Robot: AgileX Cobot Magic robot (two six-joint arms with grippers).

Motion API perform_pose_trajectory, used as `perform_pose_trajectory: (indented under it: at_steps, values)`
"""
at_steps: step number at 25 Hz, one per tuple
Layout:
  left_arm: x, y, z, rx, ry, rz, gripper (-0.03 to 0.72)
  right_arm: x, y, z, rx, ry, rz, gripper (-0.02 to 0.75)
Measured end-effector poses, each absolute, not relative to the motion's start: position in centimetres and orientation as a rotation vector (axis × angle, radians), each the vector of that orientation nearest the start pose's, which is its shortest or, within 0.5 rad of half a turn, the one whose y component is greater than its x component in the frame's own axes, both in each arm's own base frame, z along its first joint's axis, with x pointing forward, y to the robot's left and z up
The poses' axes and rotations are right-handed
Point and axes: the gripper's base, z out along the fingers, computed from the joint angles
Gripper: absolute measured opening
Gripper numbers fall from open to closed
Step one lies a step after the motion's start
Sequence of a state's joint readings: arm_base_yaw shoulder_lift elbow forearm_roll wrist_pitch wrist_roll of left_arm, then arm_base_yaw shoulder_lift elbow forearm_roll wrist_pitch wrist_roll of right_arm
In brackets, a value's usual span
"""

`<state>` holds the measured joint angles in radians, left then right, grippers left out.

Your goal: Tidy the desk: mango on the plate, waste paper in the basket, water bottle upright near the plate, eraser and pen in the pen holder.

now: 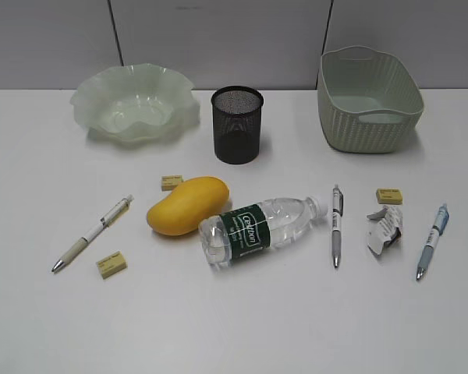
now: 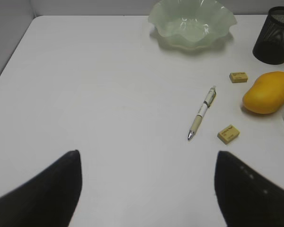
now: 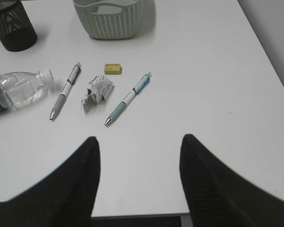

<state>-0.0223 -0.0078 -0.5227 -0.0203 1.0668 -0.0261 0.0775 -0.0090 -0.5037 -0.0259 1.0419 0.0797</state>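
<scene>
The yellow mango [image 1: 187, 205] lies mid-desk beside the water bottle [image 1: 259, 228], which is on its side. The wavy green plate [image 1: 84, 100] is back left, the black mesh pen holder [image 1: 236, 125] back centre, the basket [image 1: 359, 128] back right. Three pens [image 1: 92, 232] [image 1: 336, 225] [image 1: 432, 241] and three erasers [image 1: 111, 264] [image 1: 171, 182] [image 1: 389, 195] lie scattered. The waste paper [image 1: 385, 230] sits between the two right pens. My left gripper [image 2: 147, 153] is open over bare desk short of the left pen [image 2: 201, 113]. My right gripper [image 3: 140, 137] is open near the front edge, short of the blue pen [image 3: 128, 99].
The white desk [image 1: 242, 327] meets a grey wall behind the containers. In the right wrist view the desk's front edge [image 3: 137, 216] runs just under the fingers and its right edge is close by. Neither arm appears in the exterior view.
</scene>
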Motion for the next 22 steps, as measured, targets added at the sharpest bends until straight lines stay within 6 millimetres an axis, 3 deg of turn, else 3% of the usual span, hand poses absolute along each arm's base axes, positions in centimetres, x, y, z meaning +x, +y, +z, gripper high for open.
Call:
perform_pose_trajectory:
  at_steps: [11, 22]
  values:
    - [-0.91, -0.14, 28.3, -0.002, 2.02, -0.055, 0.656, -0.58, -0.25, 27.98, 0.003, 2.013, 0.069, 0.435]
    - [-0.92, -0.14, 28.34, -0.002, 2.017, -0.055, 0.578, -0.58, -0.25, 27.98, 0.003, 2.013, 0.069, 0.435]
